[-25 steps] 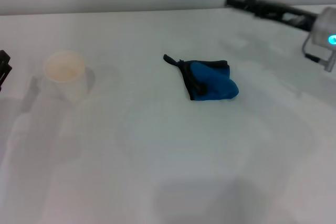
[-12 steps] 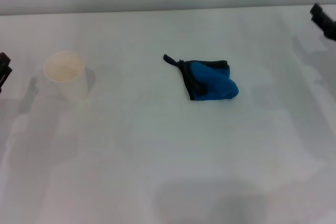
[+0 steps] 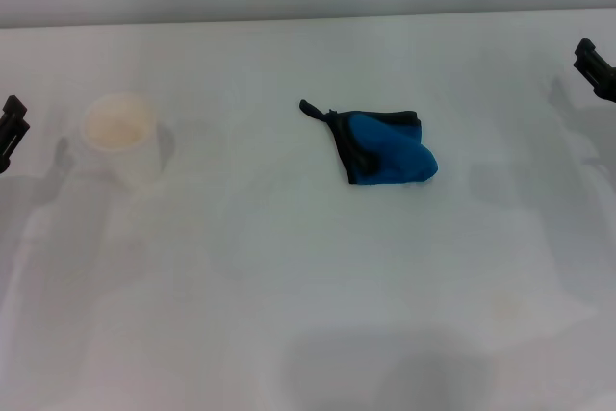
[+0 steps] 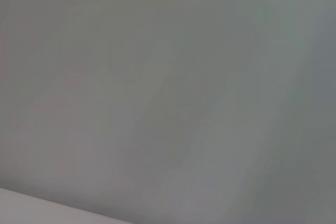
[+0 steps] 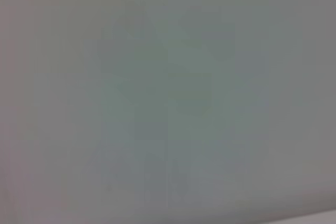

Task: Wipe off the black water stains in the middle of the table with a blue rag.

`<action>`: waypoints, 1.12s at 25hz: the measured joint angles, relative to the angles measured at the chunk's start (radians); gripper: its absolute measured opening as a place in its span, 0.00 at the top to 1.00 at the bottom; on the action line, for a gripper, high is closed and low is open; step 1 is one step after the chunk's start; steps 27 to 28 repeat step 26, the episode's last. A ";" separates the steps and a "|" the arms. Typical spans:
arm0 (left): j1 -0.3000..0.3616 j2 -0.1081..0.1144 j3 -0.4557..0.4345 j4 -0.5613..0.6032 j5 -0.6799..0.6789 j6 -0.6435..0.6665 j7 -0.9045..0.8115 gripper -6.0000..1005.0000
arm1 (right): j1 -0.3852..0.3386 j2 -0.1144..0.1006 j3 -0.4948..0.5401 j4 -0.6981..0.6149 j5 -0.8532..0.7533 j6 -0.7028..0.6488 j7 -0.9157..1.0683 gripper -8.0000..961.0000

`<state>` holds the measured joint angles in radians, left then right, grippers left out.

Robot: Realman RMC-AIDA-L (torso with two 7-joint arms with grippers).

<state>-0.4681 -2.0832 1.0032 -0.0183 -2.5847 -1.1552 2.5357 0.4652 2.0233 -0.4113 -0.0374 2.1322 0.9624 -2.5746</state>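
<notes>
Twice spotting a black gripper, once at each side edge of the head view. Finding the left gripper (image 3: 10, 127) poking in at the left edge, hanging low over the white table (image 3: 289, 286), near the paper cup (image 3: 120, 137) but not touching it. Finding the right gripper (image 3: 597, 66) poking in at the right edge, a bit farther back, well apart from the blue rag (image 3: 385, 149). Seeing only a small bit of each gripper, so not being able to tell whether spread wide or pressed together.

Seeing the blue rag lying on the table, a little right of the middle and toward the back, between the two grippers and touching neither. Noticing it folded and bunched into a small lump, bright blue, with black edging running along its left side and its back edge. Noticing a short black loop (image 3: 310, 109) sticking out from its back left corner, pointing toward the cup's side of the table.

Seeing the paper cup standing upright on the left part of the table, open at the top, well apart from the rag.

Looking through both wrist views and getting only a plain pale grey surface, with a lighter strip at one edge in each, and not being able to tell what it is.
</notes>
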 joint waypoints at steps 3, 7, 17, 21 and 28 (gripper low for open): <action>0.000 0.000 0.000 0.000 0.000 0.000 0.000 0.13 | 0.001 -0.001 0.006 -0.002 0.000 0.002 -0.001 0.11; -0.002 -0.001 -0.005 0.000 -0.008 0.000 -0.001 0.13 | 0.009 -0.003 0.009 -0.010 0.002 0.007 -0.003 0.11; -0.013 -0.001 -0.006 0.001 -0.018 0.004 -0.002 0.13 | 0.013 -0.003 0.010 -0.015 0.003 0.005 -0.005 0.11; -0.014 -0.002 -0.006 0.001 -0.019 0.007 -0.002 0.13 | 0.011 -0.002 0.011 -0.011 0.003 0.006 -0.004 0.11; -0.014 -0.001 -0.006 0.002 -0.020 0.013 0.001 0.13 | 0.007 -0.001 0.011 -0.008 0.003 0.004 -0.007 0.11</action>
